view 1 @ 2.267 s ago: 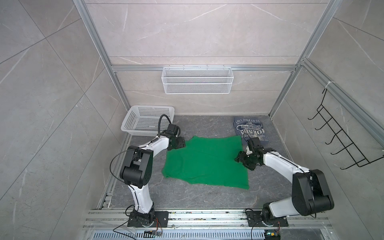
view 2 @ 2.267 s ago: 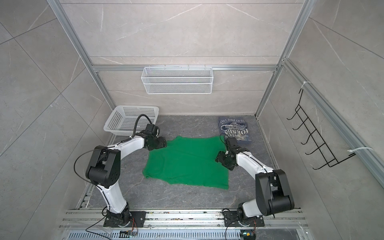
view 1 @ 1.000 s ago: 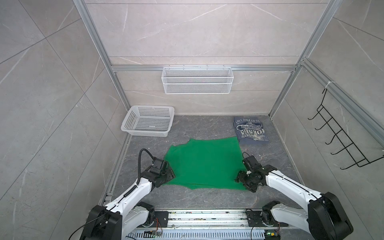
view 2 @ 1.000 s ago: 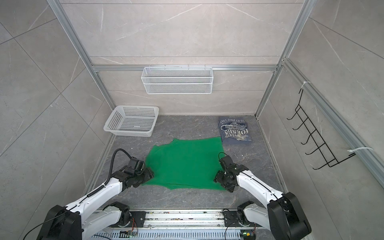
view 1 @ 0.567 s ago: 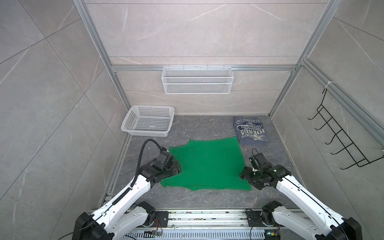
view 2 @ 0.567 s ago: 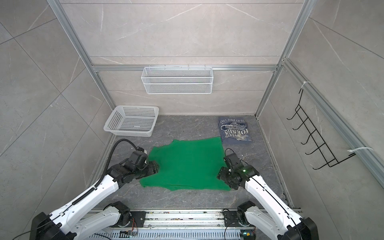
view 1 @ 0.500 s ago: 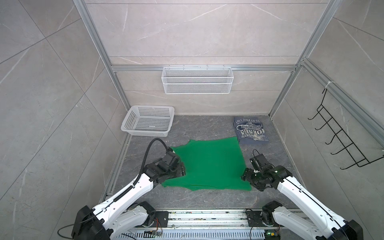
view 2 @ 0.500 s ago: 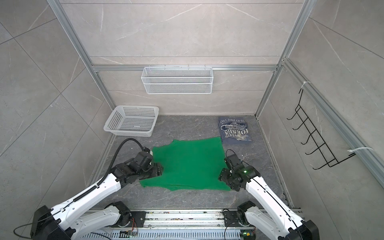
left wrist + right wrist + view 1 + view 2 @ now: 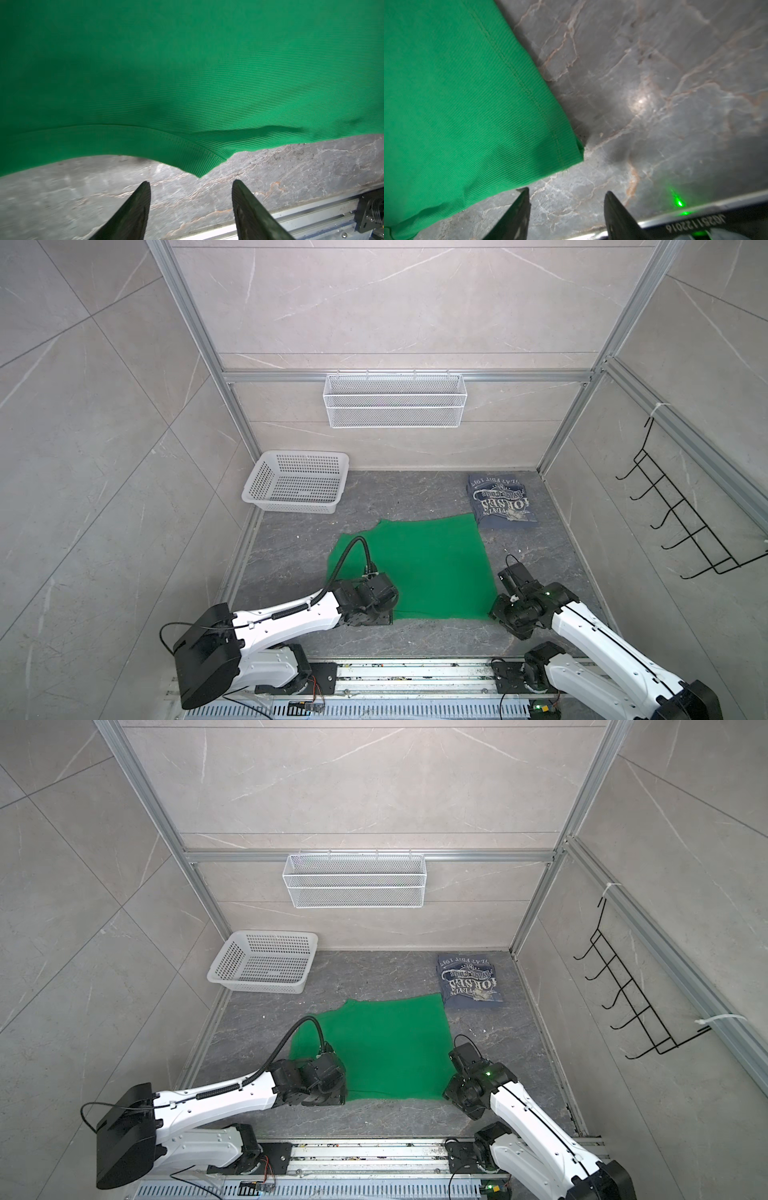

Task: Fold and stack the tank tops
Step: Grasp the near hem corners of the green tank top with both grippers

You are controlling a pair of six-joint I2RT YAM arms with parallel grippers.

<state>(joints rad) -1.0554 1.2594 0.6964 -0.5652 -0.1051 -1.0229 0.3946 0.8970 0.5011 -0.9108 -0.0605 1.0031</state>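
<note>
The green tank top (image 9: 428, 568) (image 9: 390, 1048) lies spread flat mid-floor. Its ribbed hem shows close up in the wrist views (image 9: 187, 72) (image 9: 456, 93). The blue tank top (image 9: 500, 502) (image 9: 471, 982), with white lettering, lies folded at the back right, just past the green one's far corner. My left gripper (image 9: 384, 612) (image 9: 338, 1094) (image 9: 191, 182) is open just short of the green top's near edge, with bare floor between its fingers. My right gripper (image 9: 498, 612) (image 9: 451, 1094) (image 9: 566, 191) is open beside the near-right corner, holding nothing.
A white perforated basket (image 9: 297, 485) stands at the back left. A wire shelf (image 9: 395, 406) hangs on the back wall and a black hook rack (image 9: 681, 522) on the right wall. The metal rail (image 9: 395, 680) runs along the front edge.
The left arm has come forward from the green top's far-left corner to its near edge. The right gripper has come forward to the near-right corner. Both pairs of jaws have narrowed somewhat.
</note>
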